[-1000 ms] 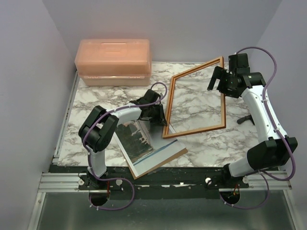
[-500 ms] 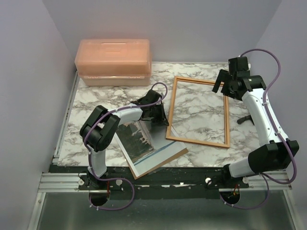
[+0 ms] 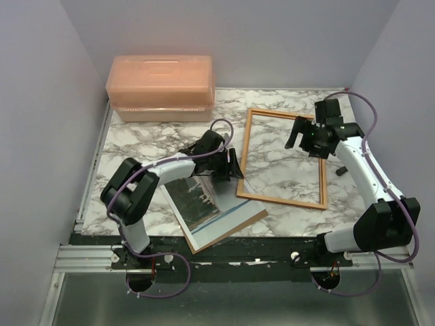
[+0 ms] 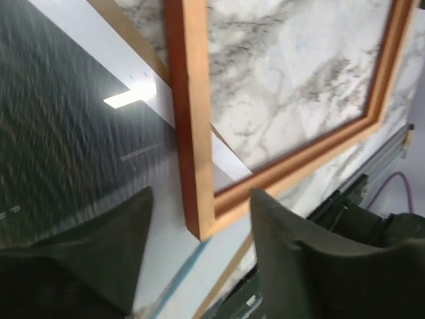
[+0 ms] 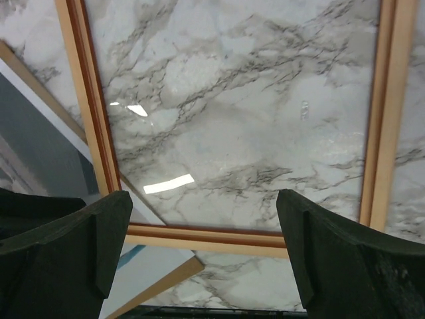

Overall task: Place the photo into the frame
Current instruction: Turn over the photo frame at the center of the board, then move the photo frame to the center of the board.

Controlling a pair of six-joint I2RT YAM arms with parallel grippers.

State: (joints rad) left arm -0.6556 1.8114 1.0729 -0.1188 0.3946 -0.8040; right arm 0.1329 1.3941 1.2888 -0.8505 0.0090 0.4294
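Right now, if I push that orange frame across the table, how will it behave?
The frame probably slides easily, since it lies on a glossy marble table. Its narrow border around a wide opening suggests it's light and may twist slightly. Its near corner overlaps the photo, so that could get dragged along.

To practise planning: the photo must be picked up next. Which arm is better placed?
Left, probably. The left arm has its jaws open over the photo, at the near corner of the frame; the right arm hovers above the frame's far side.
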